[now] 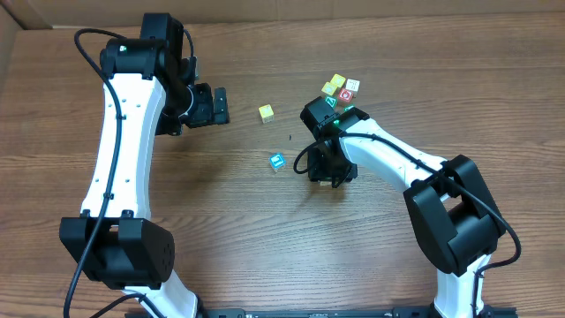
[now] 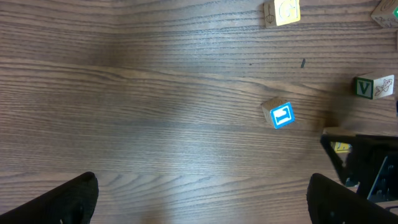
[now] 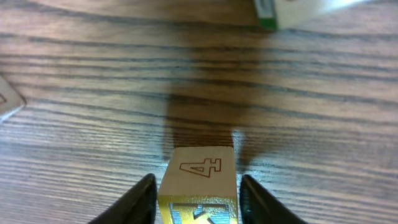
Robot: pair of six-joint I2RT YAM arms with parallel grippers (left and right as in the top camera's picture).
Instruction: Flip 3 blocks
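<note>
The blocks [image 1: 276, 161] look like light, rigid little letter cubes with smooth faces. I judge they want a square pinch on two opposite flat sides, because a grip on the edges could let one twist or pop free.

Overhead view: the blue-framed block [image 1: 276, 161] shows plainly. It lies free on the table [image 1: 221, 203] just outside the right gripper [image 1: 331, 170], between it and the left gripper [image 1: 218, 104] and much nearer the right one. The right arm hides whatever sits between its own jaws.

Left wrist view: the left gripper's jaws stand wide apart with nothing between them. The blue-framed block lies ahead of them, off to one side and turned askew. Beyond it, the cream block [image 2: 340, 147] peeks out at the right gripper's fingers. The whitish block [image 2: 375, 86], with a green V on one face and a faint drawing on another, sits beside that gripper, where the overhead view shows only arm. The lone yellow cube [image 2: 281, 11] lies well away.

Right wrist view: the cream block rests on the table squarely between the right jaws, with a 4 on one side and a yellow-framed K toward the camera. The fingers stand close against its two flat sides, but I cannot tell whether they are pressing on it or slack. Only this view shows the letters and how the block sits between the jaws.
</note>
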